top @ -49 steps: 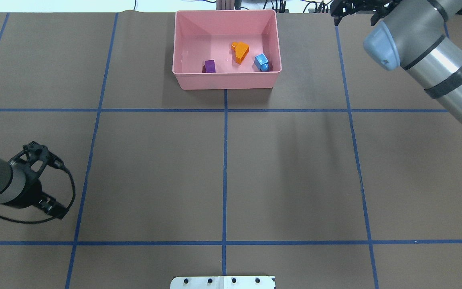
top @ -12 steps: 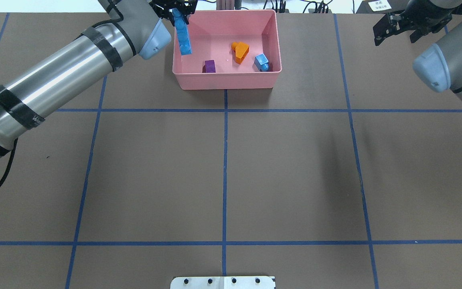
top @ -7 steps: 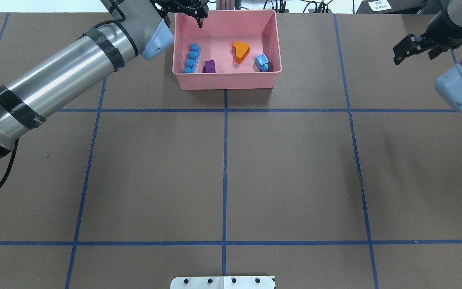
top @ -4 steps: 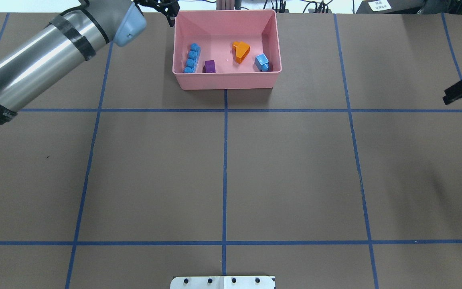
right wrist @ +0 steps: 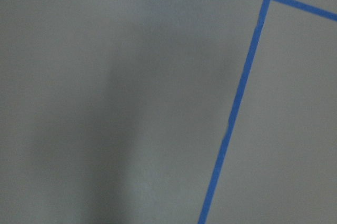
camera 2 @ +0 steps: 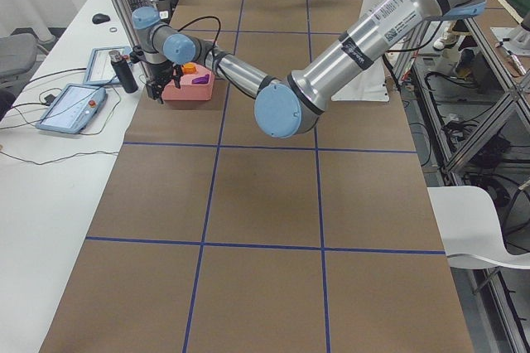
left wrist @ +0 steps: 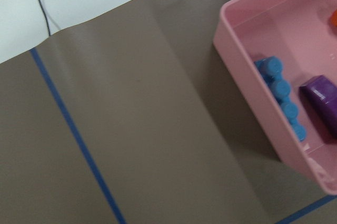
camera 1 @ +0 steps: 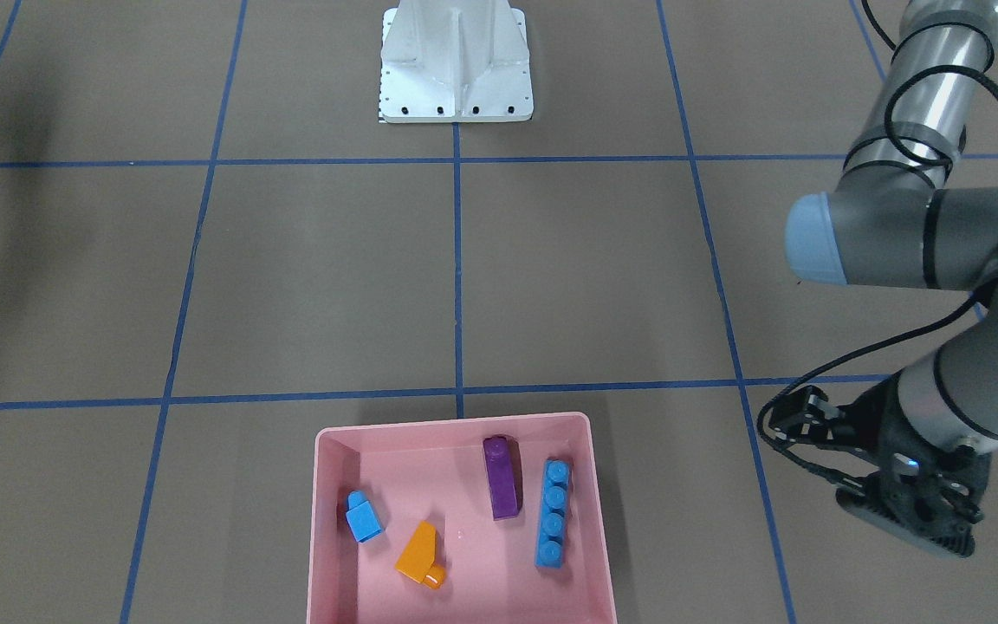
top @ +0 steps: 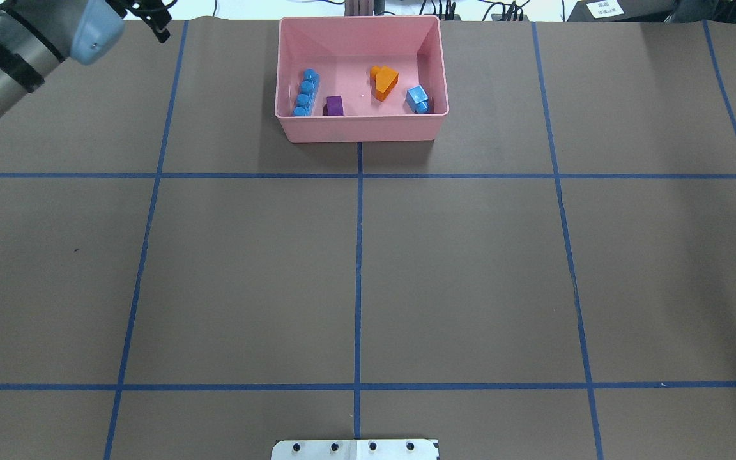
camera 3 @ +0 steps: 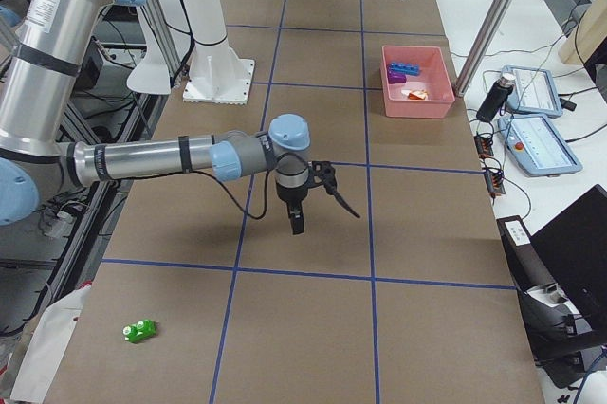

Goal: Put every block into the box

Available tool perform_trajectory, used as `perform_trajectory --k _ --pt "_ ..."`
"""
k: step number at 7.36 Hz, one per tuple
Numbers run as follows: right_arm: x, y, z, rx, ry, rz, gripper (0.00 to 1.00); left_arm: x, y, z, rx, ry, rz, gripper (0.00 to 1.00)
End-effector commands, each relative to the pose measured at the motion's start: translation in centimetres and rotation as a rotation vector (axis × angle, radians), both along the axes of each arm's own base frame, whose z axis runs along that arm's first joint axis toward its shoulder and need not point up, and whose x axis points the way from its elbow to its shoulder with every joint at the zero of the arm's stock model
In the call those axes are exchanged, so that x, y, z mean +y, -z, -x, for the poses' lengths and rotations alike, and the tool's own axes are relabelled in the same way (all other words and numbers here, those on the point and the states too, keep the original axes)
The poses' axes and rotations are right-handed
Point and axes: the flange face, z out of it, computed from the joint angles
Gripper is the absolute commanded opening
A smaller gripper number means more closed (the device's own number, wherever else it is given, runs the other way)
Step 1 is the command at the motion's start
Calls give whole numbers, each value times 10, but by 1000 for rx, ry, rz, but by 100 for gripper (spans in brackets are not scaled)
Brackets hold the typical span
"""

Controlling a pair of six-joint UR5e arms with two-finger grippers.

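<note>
Brown counter: in the front-facing view the pink box at bottom centre holds four blocks, and the left gripper hangs at lower right, jaws unreadable. In the right-side view, a green block lies on the counter at lower left. The right gripper hovers mid-frame, and I cannot tell whether its jaws are open.

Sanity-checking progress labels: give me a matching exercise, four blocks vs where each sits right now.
Blocks:
1. long blue block
2. green block
3. orange block
4. small blue block

Places:
A. on the table, well outside the box
B. in the box, along the wall on the robot's left side, next to the purple block
C. in the box, near the wall on the robot's right side
D. in the box, between the purple block and the small blue block

Pairs: 1-B, 2-A, 3-D, 4-C.
</note>
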Motion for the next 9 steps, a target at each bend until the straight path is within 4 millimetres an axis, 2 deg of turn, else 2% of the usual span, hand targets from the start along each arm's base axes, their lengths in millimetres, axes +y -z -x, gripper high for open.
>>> perform_trajectory --k 1,2,3,4,5,6,8,9 --pt "113 -55 -36 -9 36 -3 100 11 -80 37 -43 -57 -11 100" --pt "168 -86 -50 0 75 5 100 14 -92 38 -48 -62 -4 100" --pt "205 -120 -60 6 85 24 100 20 -94 39 -47 -64 -7 100" --pt "237 -163 -68 12 108 38 100 29 -101 42 -46 -63 -8 100" --pt "265 -196 -75 16 122 51 100 39 -105 44 -43 -58 -7 100" --pt "278 -214 -79 21 123 86 100 47 -107 46 -40 -58 -13 100" --pt "289 -239 -75 -47 140 144 100 49 -105 47 -36 -58 -17 100" --pt "298 -260 -77 -60 192 142 100 49 -106 47 -37 -58 -16 100"
